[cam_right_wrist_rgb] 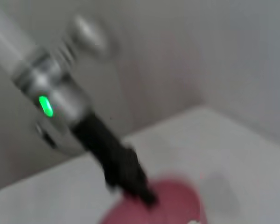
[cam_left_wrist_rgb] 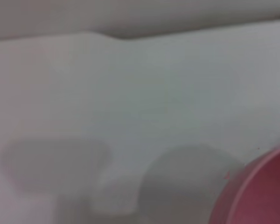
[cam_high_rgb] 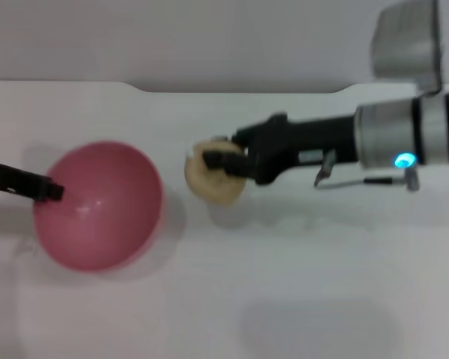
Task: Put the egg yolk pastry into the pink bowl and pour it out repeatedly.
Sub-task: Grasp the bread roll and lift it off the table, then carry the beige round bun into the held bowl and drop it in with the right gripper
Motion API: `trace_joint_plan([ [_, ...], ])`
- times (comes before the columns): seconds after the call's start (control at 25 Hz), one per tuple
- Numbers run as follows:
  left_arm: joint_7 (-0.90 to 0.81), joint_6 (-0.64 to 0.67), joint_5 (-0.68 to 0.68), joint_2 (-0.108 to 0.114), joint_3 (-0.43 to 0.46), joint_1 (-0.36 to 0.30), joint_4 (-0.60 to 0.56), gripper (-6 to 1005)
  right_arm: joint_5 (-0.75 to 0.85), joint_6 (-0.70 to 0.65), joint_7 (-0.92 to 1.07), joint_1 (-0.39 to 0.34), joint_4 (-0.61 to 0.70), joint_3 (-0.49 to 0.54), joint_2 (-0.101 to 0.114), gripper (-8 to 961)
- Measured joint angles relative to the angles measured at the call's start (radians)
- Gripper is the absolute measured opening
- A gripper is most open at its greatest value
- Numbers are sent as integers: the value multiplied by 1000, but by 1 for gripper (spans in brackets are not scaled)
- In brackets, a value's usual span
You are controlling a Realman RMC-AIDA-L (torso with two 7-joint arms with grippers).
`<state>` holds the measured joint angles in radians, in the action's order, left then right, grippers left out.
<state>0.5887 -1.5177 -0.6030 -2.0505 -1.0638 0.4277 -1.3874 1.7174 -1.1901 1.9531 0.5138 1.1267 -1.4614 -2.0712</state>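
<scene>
The pink bowl (cam_high_rgb: 97, 206) is held just above the white table at the left of the head view. My left gripper (cam_high_rgb: 51, 190) is shut on the bowl's left rim. The egg yolk pastry (cam_high_rgb: 213, 178), a pale beige bun, is held just right of the bowl. My right gripper (cam_high_rgb: 226, 161) is shut on the pastry, coming in from the right. The left wrist view shows only an edge of the bowl (cam_left_wrist_rgb: 259, 193). The right wrist view shows the left gripper (cam_right_wrist_rgb: 147, 196) at the bowl's rim (cam_right_wrist_rgb: 175, 205).
The white table (cam_high_rgb: 284, 284) stretches in front of and behind the bowl. Its far edge meets a grey wall (cam_high_rgb: 209, 37) at the back.
</scene>
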Motion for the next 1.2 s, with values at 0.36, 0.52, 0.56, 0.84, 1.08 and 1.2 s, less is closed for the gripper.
trace_joint_plan([
  [0.36, -32, 17, 20, -8, -221, 174, 197, -1, 42, -27, -13, 76, 49, -36, 0, 157],
  [0.52, -61, 34, 13, -15, -293, 237, 220, -1, 172, -24, 36, 108, 52, -148, -2, 156],
  [0.56, -68, 36, 13, -15, -304, 247, 219, 0, 200, -15, 61, 113, 53, -170, -3, 156],
  [0.84, -84, 51, 14, -9, -305, 282, 215, 0, 255, 9, 128, 104, 72, -194, -7, 206],
  [1.08, -82, 84, 21, -7, -292, 286, 217, -1, 255, -2, 139, 76, 100, -126, -7, 439],
  [1.2, -78, 135, 19, -7, -288, 260, 193, -1, 246, 1, 161, 45, 103, -2, -7, 546],
])
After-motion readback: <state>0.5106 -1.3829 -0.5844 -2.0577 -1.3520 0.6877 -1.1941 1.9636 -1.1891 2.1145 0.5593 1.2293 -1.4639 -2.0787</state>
